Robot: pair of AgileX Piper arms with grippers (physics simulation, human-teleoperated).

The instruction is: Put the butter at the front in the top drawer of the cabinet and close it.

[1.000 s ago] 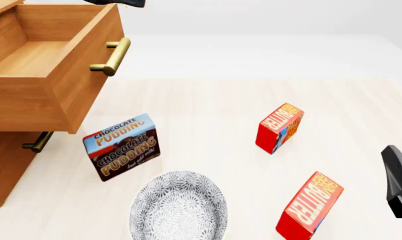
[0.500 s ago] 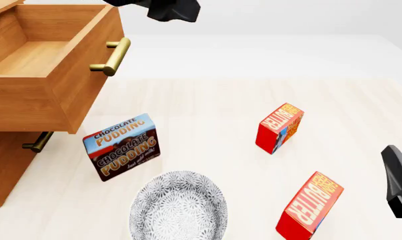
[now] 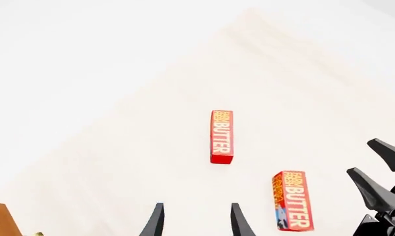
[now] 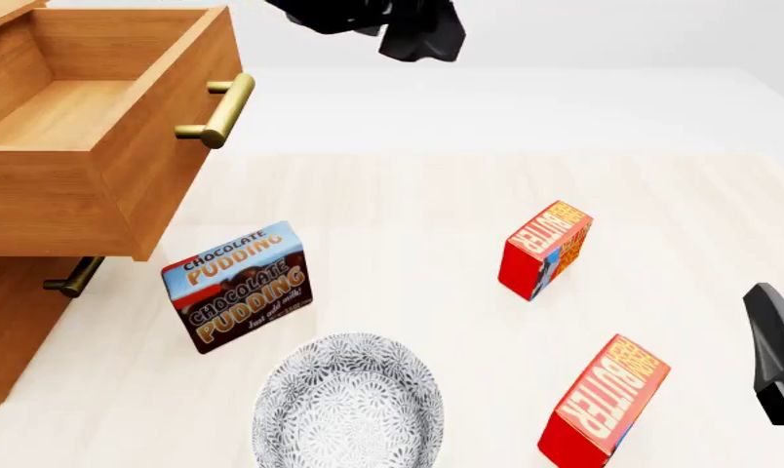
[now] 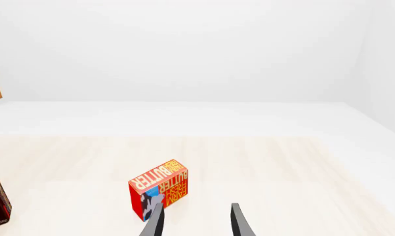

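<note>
The butter (image 4: 546, 251), a red carton with an orange face and a blue-and-orange side patch, stands on the table right of centre; it also shows in both wrist views (image 3: 293, 200) (image 5: 158, 189). The top drawer (image 4: 93, 117) of the cabinet (image 4: 9, 322) is pulled out and holds nothing. My left gripper (image 3: 196, 223) is open with nothing between its fingers; its arm (image 4: 392, 24) hangs high at the back, right of the drawer. My right gripper (image 5: 196, 223) is open too, low at the right edge (image 4: 776, 361), apart from the butter.
A second butter carton (image 4: 605, 400) with a plain red side stands near the front right. A chocolate pudding box (image 4: 236, 286) leans below the drawer. A patterned bowl (image 4: 346, 400) sits at the front centre. The lower drawer's brass handle (image 4: 73, 278) pokes out under the open one.
The left arm has swung rightward along the top of the front view, away from the drawer. The right gripper and all the objects have stayed put.
</note>
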